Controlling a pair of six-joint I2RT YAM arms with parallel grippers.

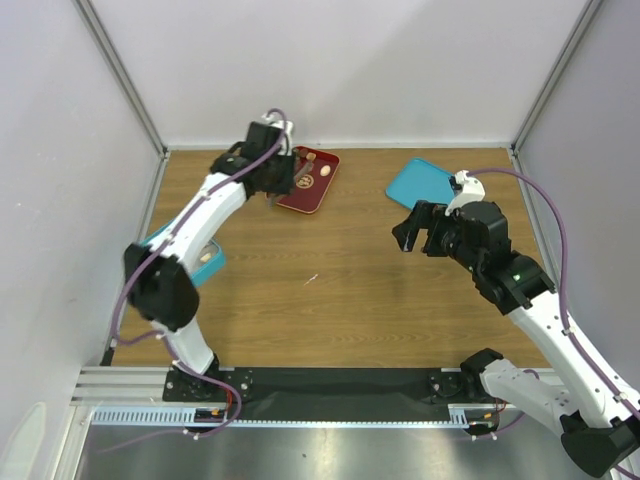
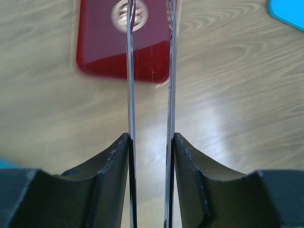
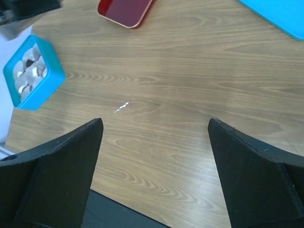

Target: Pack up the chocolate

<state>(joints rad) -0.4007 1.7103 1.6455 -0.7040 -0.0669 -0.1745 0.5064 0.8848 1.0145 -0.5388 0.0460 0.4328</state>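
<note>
A pale round emblem shows in the red tray, partly behind the left blade of thin metal tongs. My left gripper is shut on these tongs, whose two blades stand apart and point at the tray. From above, the left gripper hovers at the red tray's left edge, across the tray from a pale chocolate. The teal box holds several chocolates in paper cups. My right gripper is open over bare wood, right of centre.
The teal box sits at the left under the left arm. A teal lid lies at the back right, with its corner showing in the left wrist view. A small white scrap lies mid-table.
</note>
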